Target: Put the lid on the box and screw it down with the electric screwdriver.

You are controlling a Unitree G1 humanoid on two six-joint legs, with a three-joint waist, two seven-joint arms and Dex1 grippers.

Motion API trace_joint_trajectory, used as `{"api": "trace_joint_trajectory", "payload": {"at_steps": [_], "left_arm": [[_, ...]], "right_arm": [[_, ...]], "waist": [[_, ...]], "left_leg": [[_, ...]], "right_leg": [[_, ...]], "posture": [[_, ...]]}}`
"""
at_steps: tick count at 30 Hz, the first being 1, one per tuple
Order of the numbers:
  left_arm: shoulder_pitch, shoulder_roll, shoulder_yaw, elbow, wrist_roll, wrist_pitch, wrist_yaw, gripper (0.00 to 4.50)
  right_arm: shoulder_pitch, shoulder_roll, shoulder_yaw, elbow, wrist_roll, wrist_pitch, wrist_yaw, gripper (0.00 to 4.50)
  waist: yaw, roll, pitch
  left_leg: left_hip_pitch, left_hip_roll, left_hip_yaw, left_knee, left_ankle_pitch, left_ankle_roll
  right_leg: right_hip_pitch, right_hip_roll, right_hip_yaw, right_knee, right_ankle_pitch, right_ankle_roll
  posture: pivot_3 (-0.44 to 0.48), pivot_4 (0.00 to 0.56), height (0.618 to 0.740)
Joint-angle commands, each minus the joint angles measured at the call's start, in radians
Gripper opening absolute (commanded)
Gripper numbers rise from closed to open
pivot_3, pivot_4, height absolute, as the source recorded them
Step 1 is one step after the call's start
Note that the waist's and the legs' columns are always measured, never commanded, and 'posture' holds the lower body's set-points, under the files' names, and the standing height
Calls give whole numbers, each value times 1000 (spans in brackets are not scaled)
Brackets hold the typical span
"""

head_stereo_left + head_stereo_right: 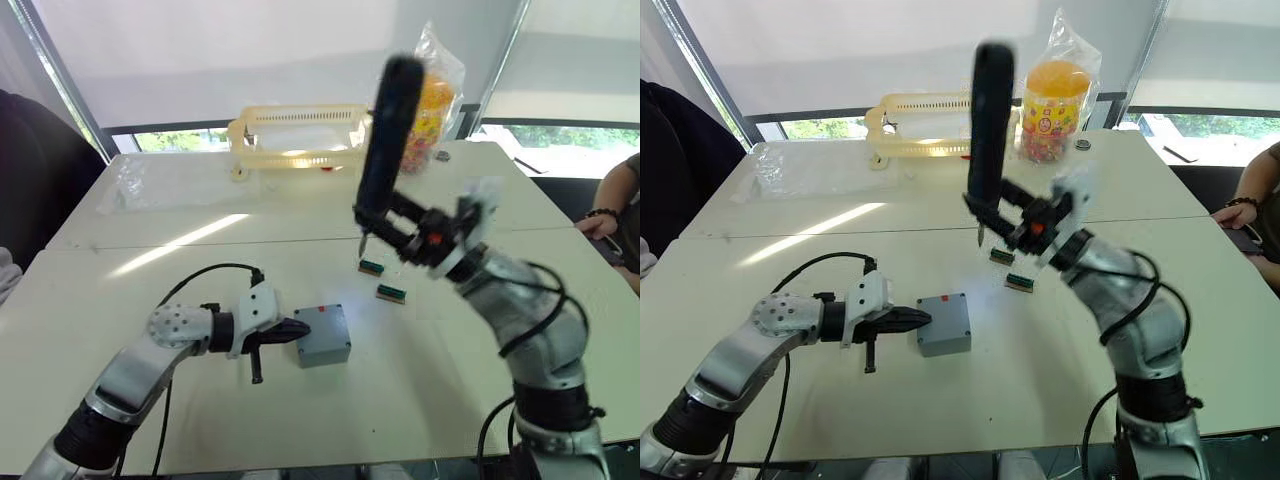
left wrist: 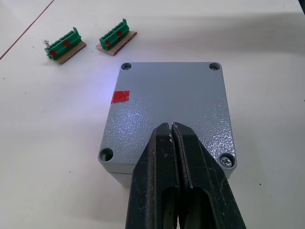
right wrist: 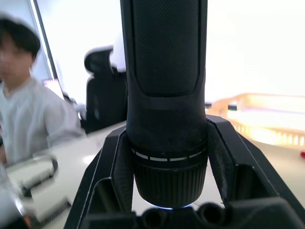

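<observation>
A grey box (image 1: 323, 335) is sitting near the table's (image 1: 150, 400) front, its lid (image 2: 167, 112) already on top, hiding the inside. The left gripper (image 2: 172, 131), fingers pressed together, is resting on the lid. The right gripper (image 3: 167, 157) is clasping the electric screwdriver (image 1: 385, 140) almost upright, bit pointing down above two green blocks (image 1: 382, 280). A yellow basket (image 1: 300, 135) is standing at the far edge.

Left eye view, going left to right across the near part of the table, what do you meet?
Left gripper → box with the lid on → two green blocks → right gripper holding the electric screwdriver.
</observation>
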Motion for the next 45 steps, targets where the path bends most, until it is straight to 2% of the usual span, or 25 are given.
{"api": "trace_joint_trajectory", "payload": {"at_steps": [1, 7, 9, 11, 15, 18, 22, 31, 36, 37, 40, 42, 45], "left_arm": [[9, 11, 5, 39, -3, 37, -6, 0], [-79, -25, 97, 17, -127, 131, 12, 0], [-134, 1, 170, -37, -221, 208, -1, 0], [-172, 38, 212, -95, -284, 272, -13, 0], [-174, 102, 240, -213, -367, 361, -7, 0], [-140, 145, 253, -292, -408, 405, -1, 0], [-50, 214, 253, -371, -404, 410, -5, 0], [48, 246, 267, -336, -350, 374, 40, 0], [96, 261, 306, -271, -331, 348, 40, 0], [103, 259, 310, -253, -326, 342, 44, 0], [113, 229, 309, -209, -312, 327, 70, 0], [116, 197, 297, -180, -297, 310, 98, 0], [126, 140, 260, -150, -270, 291, 136, 0]], "right_arm": [[-63, -21, -93, 15, 158, 134, -93, 1763], [-156, -122, -183, 132, 334, 378, -223, 1763], [-199, -305, -167, 240, 315, 553, -179, 1763], [-199, -449, -139, 327, 299, 695, -134, 1763], [-127, -598, -88, 407, 298, 878, -49, 1763], [-103, -628, -65, 455, 269, 949, -22, 1763], [-136, -615, -17, 567, 222, 984, -12, 1763], [-210, -594, 141, 684, 67, 934, 63, 1763], [-210, -599, 205, 691, -42, 828, 115, 4234], [-206, -602, 213, 683, -70, 786, 125, 4426], [-195, -612, 220, 654, -157, 601, 174, 4426], [-201, -601, 181, 622, -175, 491, 219, 4426], [-131, -578, 101, 429, -104, 412, 311, 4426]], "waist": [[0, 0, 1], [-1, 3, 17], [-1, 3, 22], [7, 1, 25], [4, 0, 25], [-11, 2, 27], [-25, 4, 28], [-28, 3, 29], [-27, 3, 29], [-27, 3, 29], [-27, 3, 29], [-27, 3, 29], [-26, 3, 29]], "left_leg": [[0, 0, 0, 0, 0, 0], [-3, 0, 2, 3, 0, 0], [-8, -1, 3, 4, 0, 0], [-20, -2, 2, 7, 1, 0], [-23, -4, 1, 4, -1, 2], [-24, -4, 6, 4, -4, 8], [-24, -4, 8, 5, -4, 8], [-23, 0, 8, 17, -1, 4], [-24, 0, 8, 19, -1, 4], [-24, 0, 8, 18, -1, 4], [-23, 0, 8, 19, -1, 4], [-23, 0, 8, 19, -1, 4], [-23, 0, 8, 19, -1, 4]], "right_leg": [[0, 0, 0, 0, 0, 0], [-1, 1, -1, 0, 1, -1], [-5, 0, 0, 0, 2, 0], [-16, 1, -1, 1, 6, 7], [-17, 0, -3, -4, 7, 13], [-19, 0, 0, -4, 5, 14], [-23, 1, 1, 1, 6, 14], [-19, 7, 3, 2, 9, 6], [-18, 7, 4, 1, 11, 10], [-18, 7, 4, 1, 11, 10], [-18, 7, 4, 2, 11, 10], [-18, 7, 4, 2, 12, 10], [-18, 7, 4, 2, 13, 13]], "posture": [[0, 150, 740], [0, 150, 740], [0, 150, 740], [0, 150, 740], [0, 150, 740], [0, 150, 740], [0, 150, 740], [0, 150, 740], [0, 150, 740], [0, 150, 740], [0, 150, 740], [0, 150, 740], [0, 150, 740]]}}
